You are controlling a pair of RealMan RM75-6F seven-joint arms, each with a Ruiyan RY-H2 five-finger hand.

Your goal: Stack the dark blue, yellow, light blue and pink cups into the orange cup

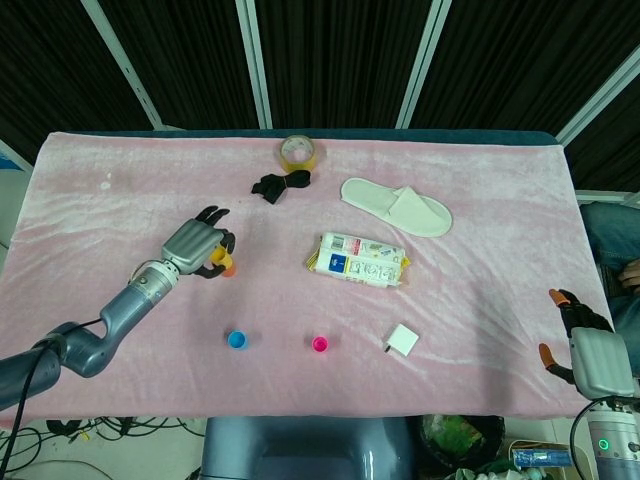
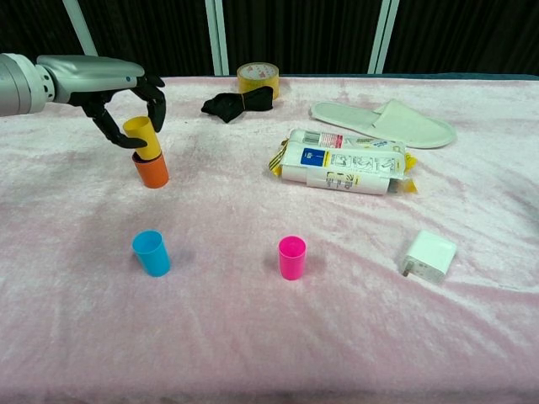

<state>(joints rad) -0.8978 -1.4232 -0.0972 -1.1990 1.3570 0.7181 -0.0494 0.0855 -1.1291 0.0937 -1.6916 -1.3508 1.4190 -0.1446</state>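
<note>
Yellow cup (image 2: 141, 137) pinched by left hand (image 2: 118, 94) over orange cup (image 2: 152, 171).

The head view looked steeply down from high above; the chest view sat lower and closer, facing forward. Both shared the pink-covered table (image 1: 480, 300) (image 2: 253, 337).

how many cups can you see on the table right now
4 visible: the yellow cup, held by the left hand, entering the orange cup; the light blue cup and pink cup stand near the front. A dark blue one may be hidden inside the orange.
</note>
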